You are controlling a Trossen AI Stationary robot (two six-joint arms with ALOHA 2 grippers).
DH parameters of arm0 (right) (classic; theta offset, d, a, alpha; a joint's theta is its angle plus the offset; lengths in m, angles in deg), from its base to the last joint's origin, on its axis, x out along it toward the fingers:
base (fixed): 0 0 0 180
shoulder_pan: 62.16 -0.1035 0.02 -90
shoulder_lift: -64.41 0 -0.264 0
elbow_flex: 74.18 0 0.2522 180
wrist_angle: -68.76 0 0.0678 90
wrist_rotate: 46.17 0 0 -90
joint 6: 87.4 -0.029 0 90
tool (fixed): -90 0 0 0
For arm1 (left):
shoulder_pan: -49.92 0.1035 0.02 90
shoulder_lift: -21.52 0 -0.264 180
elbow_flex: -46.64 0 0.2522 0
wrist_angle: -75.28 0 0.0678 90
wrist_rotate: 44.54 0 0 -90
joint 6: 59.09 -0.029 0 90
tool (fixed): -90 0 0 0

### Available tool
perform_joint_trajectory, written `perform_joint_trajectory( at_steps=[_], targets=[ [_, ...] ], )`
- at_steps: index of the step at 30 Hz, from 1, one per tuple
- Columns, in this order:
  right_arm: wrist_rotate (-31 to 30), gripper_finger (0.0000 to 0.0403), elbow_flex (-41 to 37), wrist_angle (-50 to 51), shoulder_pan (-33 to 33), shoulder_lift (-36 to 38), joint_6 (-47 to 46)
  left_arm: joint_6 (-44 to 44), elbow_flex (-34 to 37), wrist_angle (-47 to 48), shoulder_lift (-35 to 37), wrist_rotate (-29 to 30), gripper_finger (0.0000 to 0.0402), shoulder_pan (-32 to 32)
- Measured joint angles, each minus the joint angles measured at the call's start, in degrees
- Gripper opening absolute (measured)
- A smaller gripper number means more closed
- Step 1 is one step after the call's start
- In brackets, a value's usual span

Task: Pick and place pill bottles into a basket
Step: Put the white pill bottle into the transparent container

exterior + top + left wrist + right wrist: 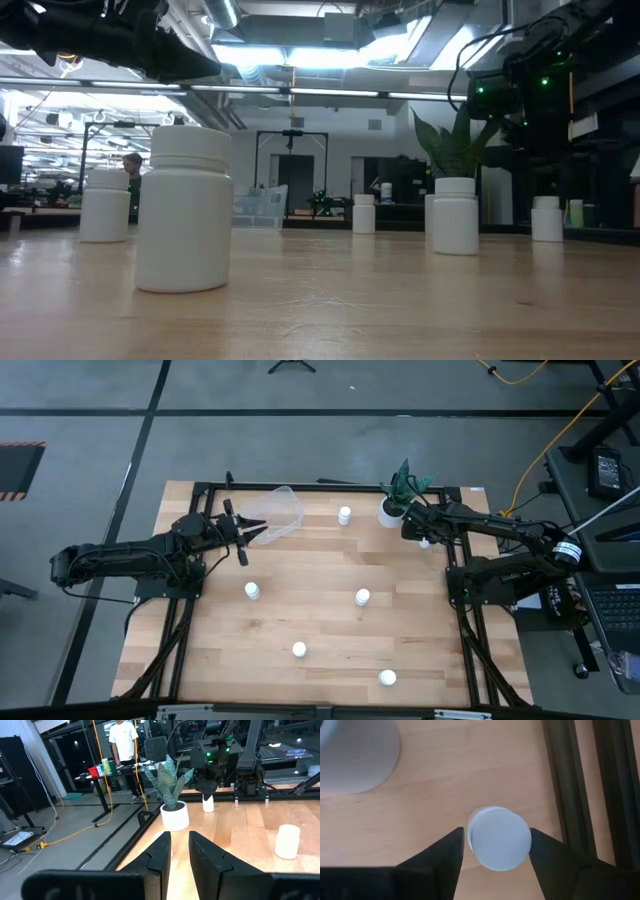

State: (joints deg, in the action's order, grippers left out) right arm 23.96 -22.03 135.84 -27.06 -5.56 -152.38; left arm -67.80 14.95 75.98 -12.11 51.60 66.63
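Note:
Several white pill bottles stand spread over the wooden table, among them one at the back (pixel 344 515), one left of centre (pixel 252 590) and one at the front right (pixel 387 678). My right gripper (pixel 424 536) hangs over another bottle (pixel 499 837) beside the plant pot. It is open, and its fingers (pixel 445 857) closely flank the cap on both sides. My left gripper (pixel 250 532) is nearly shut, empty and raised near the clear basket (pixel 282 514) at the back left. In the left wrist view its fingers (pixel 160 860) nearly meet, and the basket hardly shows.
A white pot with a green plant (pixel 392 508) stands right next to the right gripper. Black frame rails (pixel 590 785) run along the table's edges. A person (pixel 122 740) stands in the room beyond the table. Cables and a laptop lie to the right, off the table.

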Motion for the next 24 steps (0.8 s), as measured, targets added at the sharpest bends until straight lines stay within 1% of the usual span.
perform_joint_trajectory(
  at_steps=[6, 14, 21, 24],
  targets=[
    [0.00, 0.0202, 0.00, 0.02, 0.00, 0.00, 1.03, 0.02, 0.00, 0.00, 0.01, 0.00, 0.0060, 0.00],
    [-0.20, 0.0150, 0.04, 0.09, 0.00, 0.04, 2.85, 0.02, 0.00, 0.02, -0.02, 0.00, 0.0060, 0.00],
    [-0.17, 0.0149, 0.06, -0.18, -0.04, 0.04, 6.47, 0.02, 0.00, 0.02, 0.01, 0.00, 0.0057, 0.00],
    [1.18, 0.0149, 0.07, -0.79, -0.39, 0.55, 8.61, 0.02, 0.00, 0.46, 0.01, 0.00, 0.0059, 0.00]
  ],
)
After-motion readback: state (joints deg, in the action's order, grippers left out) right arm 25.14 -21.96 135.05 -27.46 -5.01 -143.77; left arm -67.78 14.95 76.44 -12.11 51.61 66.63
